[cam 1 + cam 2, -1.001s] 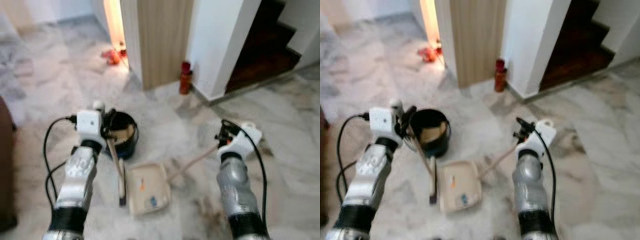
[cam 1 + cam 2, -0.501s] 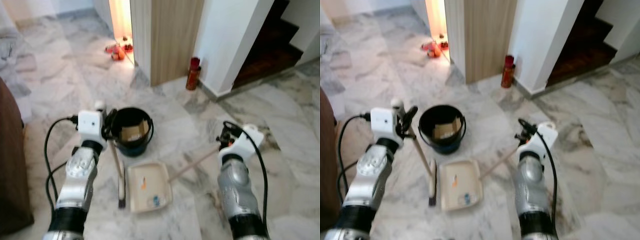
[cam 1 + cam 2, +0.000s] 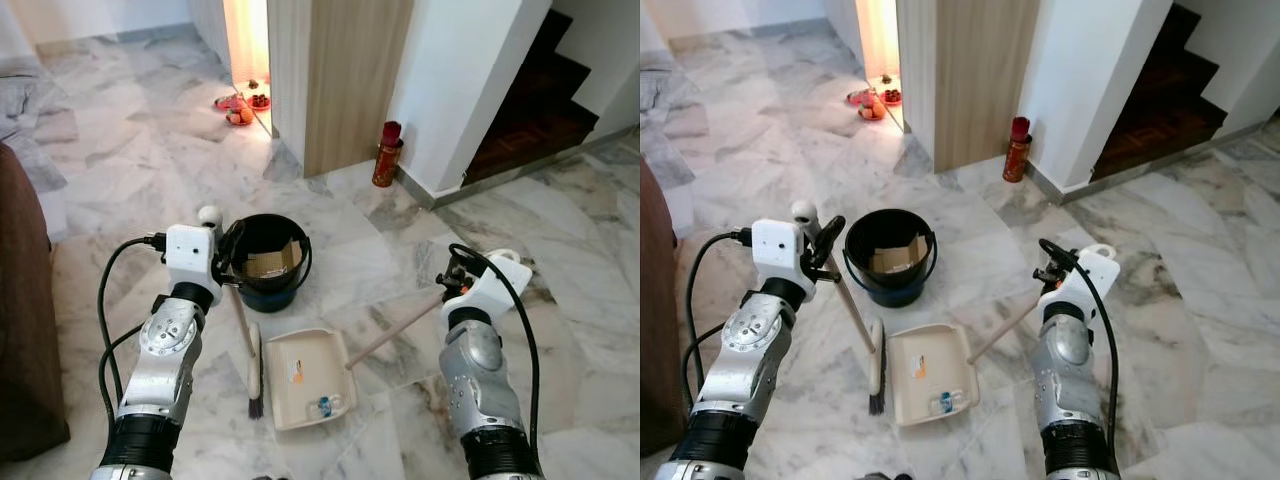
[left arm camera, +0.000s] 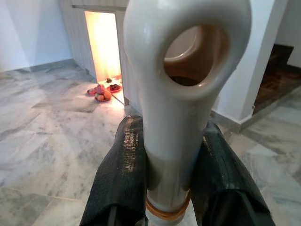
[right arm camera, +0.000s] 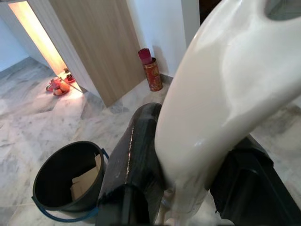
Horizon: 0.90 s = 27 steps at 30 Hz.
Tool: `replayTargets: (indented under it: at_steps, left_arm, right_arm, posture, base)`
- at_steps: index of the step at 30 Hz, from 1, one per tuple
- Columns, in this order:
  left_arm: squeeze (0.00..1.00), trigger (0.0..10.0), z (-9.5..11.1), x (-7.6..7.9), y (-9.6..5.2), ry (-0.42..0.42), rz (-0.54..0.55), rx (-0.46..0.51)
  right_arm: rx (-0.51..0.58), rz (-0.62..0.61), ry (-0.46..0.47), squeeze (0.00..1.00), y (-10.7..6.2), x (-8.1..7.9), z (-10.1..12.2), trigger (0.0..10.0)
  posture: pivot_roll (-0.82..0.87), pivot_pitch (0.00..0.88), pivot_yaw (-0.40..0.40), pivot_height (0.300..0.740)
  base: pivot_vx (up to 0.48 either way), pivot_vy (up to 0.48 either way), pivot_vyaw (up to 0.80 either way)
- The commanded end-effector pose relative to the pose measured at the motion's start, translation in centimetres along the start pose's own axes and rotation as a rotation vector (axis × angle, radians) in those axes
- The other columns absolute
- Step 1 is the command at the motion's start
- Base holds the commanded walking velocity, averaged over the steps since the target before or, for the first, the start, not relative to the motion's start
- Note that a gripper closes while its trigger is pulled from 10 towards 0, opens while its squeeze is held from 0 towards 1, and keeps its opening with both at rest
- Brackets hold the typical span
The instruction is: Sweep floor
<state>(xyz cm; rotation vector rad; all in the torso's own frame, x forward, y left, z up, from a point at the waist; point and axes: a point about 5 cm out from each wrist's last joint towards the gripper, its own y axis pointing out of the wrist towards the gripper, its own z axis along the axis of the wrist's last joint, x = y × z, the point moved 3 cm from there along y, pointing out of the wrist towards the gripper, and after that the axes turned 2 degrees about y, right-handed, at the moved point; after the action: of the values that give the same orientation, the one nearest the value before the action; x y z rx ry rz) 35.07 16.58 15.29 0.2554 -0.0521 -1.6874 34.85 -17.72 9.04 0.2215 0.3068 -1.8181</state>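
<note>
My left gripper (image 3: 226, 266) is shut on the wooden stick of a broom (image 3: 243, 330), just under its white cap (image 4: 181, 94). The brush head (image 3: 255, 376) rests on the marble floor. Beside it on the right lies a cream dustpan (image 3: 305, 378) with a few small scraps in it. Its long handle (image 3: 395, 330) rises to my right gripper (image 3: 455, 284), which is shut on the white grip (image 5: 221, 108). A black bucket (image 3: 266, 262) holding cardboard stands just beyond the dustpan, close to the left gripper.
A red canister (image 3: 387, 155) stands at the wall foot beside a wooden panel (image 3: 355, 80). Dark stairs (image 3: 540, 100) rise at the back right. Brown furniture (image 3: 25, 320) borders the left. Small items (image 3: 240, 108) lie in a lit doorway.
The whole picture has shifted and sharpened, so the camera moved; more of the far floor shows. Both grippers keep their hold, and broom and dustpan stay side by side.
</note>
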Motion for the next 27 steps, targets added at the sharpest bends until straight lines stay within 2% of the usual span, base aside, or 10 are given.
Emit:
replayTargets:
  at_steps: [1,9,15,27]
  left_arm:
    - [0.0,10.0,1.3,0.26,0.31,0.018,-0.009,0.052]
    - [0.0,10.0,1.26,0.48,0.4,0.022,-0.019,0.048]
    - [0.0,10.0,1.15,0.53,0.46,0.027,-0.023,0.04]
    - [0.0,10.0,0.66,0.13,0.45,0.091,-0.007,0.006]
  right_arm:
    - [0.033,0.01,0.025,0.0,0.23,-0.19,1.01,10.0]
    - [0.033,0.013,0.025,0.0,0.25,-0.21,1.01,10.0]
    - [0.029,0.013,0.029,0.0,0.27,-0.16,0.91,10.0]
    - [0.024,0.013,0.033,0.0,0.21,-0.18,0.77,10.0]
  posture:
    - [-0.04,0.092,-0.032,0.74]
    - [-0.04,0.089,-0.028,0.74]
    - [-0.04,0.088,-0.025,0.74]
    - [-0.04,0.091,-0.02,0.74]
  base:
    - [0.0,0.0,0.0]
    - [0.0,0.0,0.0]
    - [0.0,0.436,0.0]
    - [0.0,0.0,0.0]
